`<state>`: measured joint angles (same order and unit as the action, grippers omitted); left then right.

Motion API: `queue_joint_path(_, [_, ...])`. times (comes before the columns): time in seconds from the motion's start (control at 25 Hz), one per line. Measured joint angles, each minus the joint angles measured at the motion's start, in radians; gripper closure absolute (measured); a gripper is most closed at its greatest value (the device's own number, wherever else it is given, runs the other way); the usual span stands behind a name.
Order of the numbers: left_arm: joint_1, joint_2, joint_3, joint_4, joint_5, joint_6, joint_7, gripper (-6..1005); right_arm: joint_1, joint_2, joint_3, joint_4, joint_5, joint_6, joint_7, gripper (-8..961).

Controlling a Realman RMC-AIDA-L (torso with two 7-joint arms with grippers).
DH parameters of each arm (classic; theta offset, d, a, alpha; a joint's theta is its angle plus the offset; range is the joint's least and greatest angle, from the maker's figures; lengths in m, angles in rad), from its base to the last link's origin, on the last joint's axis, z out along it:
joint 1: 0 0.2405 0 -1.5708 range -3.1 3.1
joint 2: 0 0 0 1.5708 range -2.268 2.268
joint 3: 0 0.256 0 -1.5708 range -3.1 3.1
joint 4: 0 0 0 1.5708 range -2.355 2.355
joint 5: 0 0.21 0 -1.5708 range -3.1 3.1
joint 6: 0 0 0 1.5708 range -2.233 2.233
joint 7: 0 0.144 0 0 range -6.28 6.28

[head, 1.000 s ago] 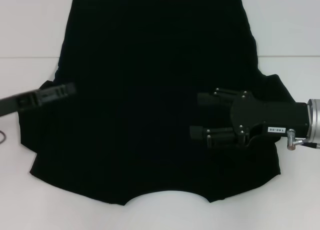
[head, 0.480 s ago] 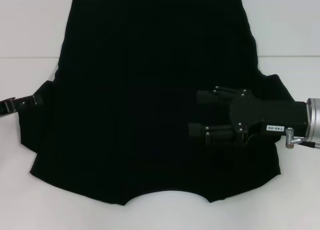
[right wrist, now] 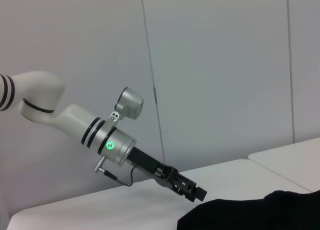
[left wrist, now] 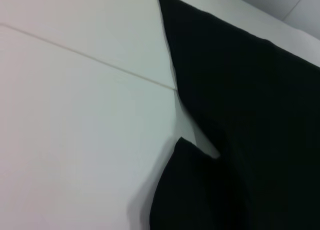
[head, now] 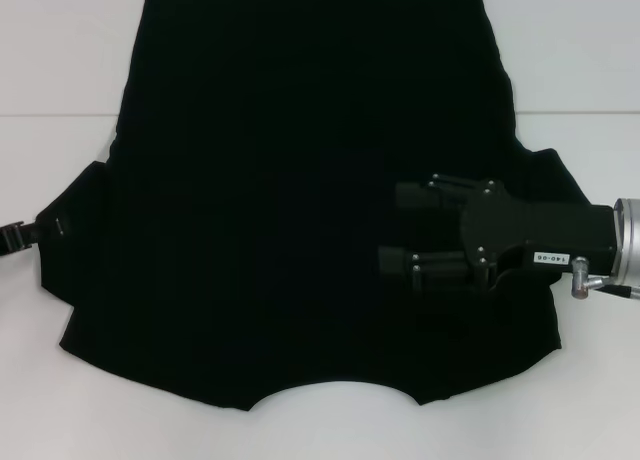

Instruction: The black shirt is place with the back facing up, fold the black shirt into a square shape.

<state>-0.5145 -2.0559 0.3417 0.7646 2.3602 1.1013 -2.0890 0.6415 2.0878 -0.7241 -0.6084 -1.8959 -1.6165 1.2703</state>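
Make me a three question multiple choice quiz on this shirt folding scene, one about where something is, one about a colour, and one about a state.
1. Where is the left gripper?
A. at the edge of the shirt's left sleeve
B. over the middle of the shirt
C. beside the right gripper

2. What colour is the table under the black shirt?
A. brown
B. white
C. green

3. How do the right gripper's fingers stand?
A. clamped on a sleeve
B. shut on nothing
C. apart, holding nothing

Answers:
1 A, the head view shows it at the sleeve's outer edge by the picture's left border.
2 B, pale white surface shows all around the cloth.
3 C, its two fingers show a clear gap above the flat, still unfolded shirt.
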Motion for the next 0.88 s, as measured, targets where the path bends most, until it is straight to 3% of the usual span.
queue_joint_path(0.6, [-0.002, -0.013, 0.007, -0.034, 0.024, -0.047, 0.010, 179, -0.001, 0.000, 0.000, 0.004, 0.000, 0.000, 0.001, 28])
queue_joint_path(0.88, [-0.006, -0.015, 0.071, -0.037, 0.024, -0.044, 0.007, 187, -0.004, 0.000, 0.000, 0.004, 0.001, 0.000, 0.001, 28])
